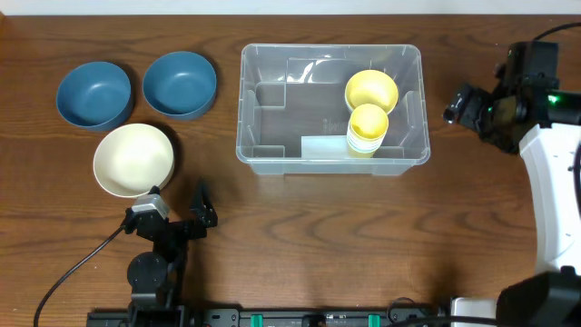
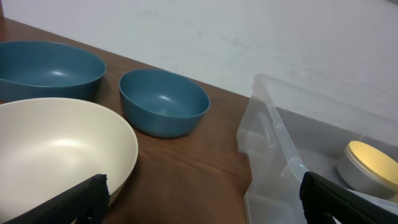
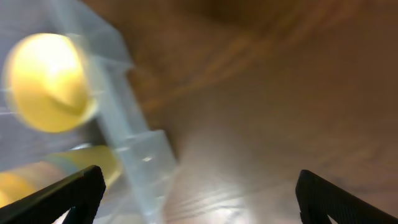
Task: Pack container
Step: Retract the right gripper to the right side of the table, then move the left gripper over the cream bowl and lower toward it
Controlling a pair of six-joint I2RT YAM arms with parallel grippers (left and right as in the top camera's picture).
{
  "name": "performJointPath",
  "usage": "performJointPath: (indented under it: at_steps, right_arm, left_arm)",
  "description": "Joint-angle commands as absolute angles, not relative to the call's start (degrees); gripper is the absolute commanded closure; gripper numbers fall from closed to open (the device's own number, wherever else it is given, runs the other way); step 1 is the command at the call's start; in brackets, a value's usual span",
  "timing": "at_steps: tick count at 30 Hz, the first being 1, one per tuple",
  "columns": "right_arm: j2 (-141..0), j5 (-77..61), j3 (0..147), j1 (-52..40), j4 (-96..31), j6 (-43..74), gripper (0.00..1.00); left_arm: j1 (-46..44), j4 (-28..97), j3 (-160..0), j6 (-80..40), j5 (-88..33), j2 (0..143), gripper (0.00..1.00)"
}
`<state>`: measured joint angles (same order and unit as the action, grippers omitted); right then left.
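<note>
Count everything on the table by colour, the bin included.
Clear container: 1
Blue bowls: 2
Cream bowl: 1
Yellow vessels, inside it: 2
Total: 6

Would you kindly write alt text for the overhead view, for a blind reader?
A clear container on a table holds a yellow bowl and a yellow cup; two blue bowls and a cream bowl sit to its left.
</note>
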<state>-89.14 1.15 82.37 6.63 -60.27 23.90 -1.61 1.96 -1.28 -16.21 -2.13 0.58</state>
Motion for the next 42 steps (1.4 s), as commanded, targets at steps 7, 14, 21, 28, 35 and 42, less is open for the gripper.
performJointPath:
  at_steps: [7,14,21,28,35,42]
  right_arm:
    - [-89.69,13.41,83.11,11.68,-63.42,30.65,0.01]
    - [-89.69,11.77,83.11,13.1,-64.53,33.19,0.01]
    - [-89.69,11.77,83.11,13.08,-64.55,33.19,0.01]
    - [-89.69,11.77,83.11,13.1,-64.55,33.19,0.01]
    - [-89.69,11.77,83.11,13.1,-64.53,33.19,0.01]
    - [-89.69,11.77,83.11,13.1,-64.53,33.19,0.01]
  left_arm:
    - [-1.69,4.05,-0.23,-16.21,-0.45,0.23,0.02]
    - [-1.69,9.96,-4.1,-29.15,-0.73,0.43,0.02]
    - [-1.69,22.68,-19.99,-24.86,-0.8,6.85,0.02]
    - [-1.69,41.36,-46.7,-16.38,-0.47,30.17,0.02]
    - [-1.69,60.25,-71.48,-8.34,-0.78,57.52,0.02]
    - [-1.63,53.54,-73.21,-4.67,-0.6,75.18,0.02]
